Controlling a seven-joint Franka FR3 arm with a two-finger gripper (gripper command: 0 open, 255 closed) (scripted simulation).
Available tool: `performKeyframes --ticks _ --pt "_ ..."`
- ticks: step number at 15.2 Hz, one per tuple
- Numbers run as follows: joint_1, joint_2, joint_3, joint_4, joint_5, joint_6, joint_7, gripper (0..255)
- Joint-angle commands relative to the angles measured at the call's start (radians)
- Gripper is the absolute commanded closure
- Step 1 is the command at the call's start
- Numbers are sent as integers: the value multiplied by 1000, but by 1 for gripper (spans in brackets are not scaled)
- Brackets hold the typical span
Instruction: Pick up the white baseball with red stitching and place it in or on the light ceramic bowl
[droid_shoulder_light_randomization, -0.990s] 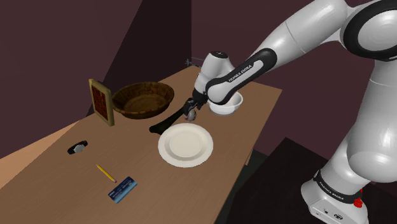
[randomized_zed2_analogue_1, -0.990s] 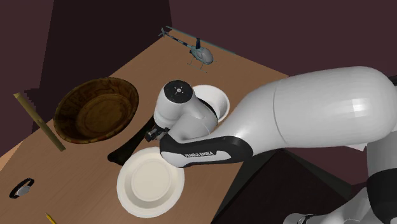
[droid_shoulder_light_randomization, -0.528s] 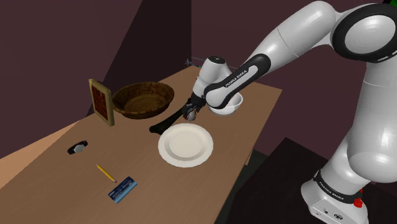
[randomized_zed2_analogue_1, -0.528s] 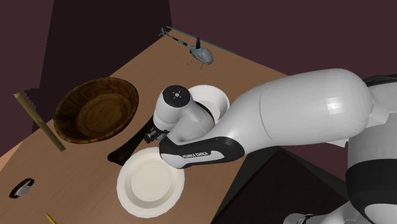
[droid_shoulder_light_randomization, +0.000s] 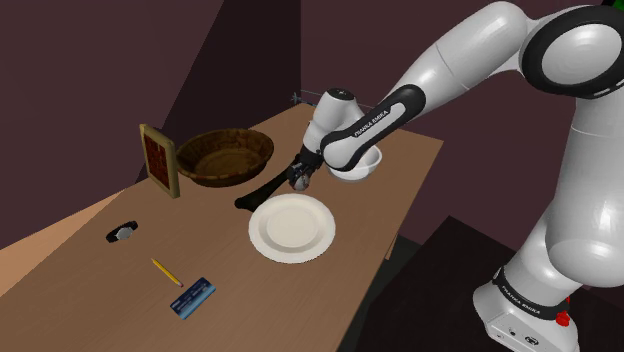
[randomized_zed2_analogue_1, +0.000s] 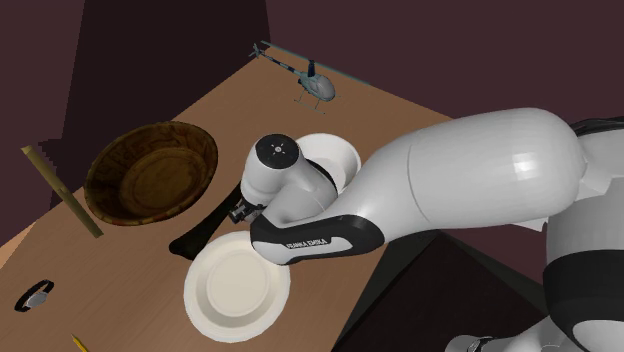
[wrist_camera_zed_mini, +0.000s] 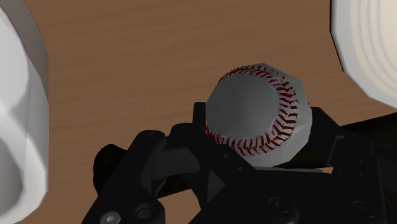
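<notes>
The baseball (wrist_camera_zed_mini: 257, 114), grey-white with red stitching, rests on the brown table between my two black fingers, which clasp it on both sides. My gripper (wrist_camera_zed_mini: 258, 122) is shut on it. In the shoulder view my gripper (droid_shoulder_light_randomization: 300, 178) is down at the table, between the cream plate (droid_shoulder_light_randomization: 290, 225) and the white bowl (droid_shoulder_light_randomization: 372, 163). The bowl (randomized_zed2_analogue_1: 338, 155) sits just behind my wrist in the second exterior view. The wrist view has the bowl's rim (wrist_camera_zed_mini: 19, 114) on one side of the ball and the plate (wrist_camera_zed_mini: 369, 44) on the other.
A black bone-shaped object (droid_shoulder_light_randomization: 258, 192) lies by the gripper. A wooden bowl (droid_shoulder_light_randomization: 225, 155) and a small framed picture (droid_shoulder_light_randomization: 160, 160) stand further back. A pencil (droid_shoulder_light_randomization: 165, 271), a blue card (droid_shoulder_light_randomization: 192, 297) and a dark watch-like item (droid_shoulder_light_randomization: 123, 233) lie nearer. A toy helicopter (randomized_zed2_analogue_1: 305, 80) occupies the far corner.
The fingers have closed onto the baseball. A second ago the arm settled slightly lower; since then it has held still.
</notes>
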Motion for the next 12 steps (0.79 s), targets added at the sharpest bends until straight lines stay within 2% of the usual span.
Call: performKeyframes --ticks 1,6,12 --pt "0 0 0 0 0 0 0 255" --pt "0 1 0 0 0 0 0 255" --pt "-9 -56 11 14 18 -70 -11 255"
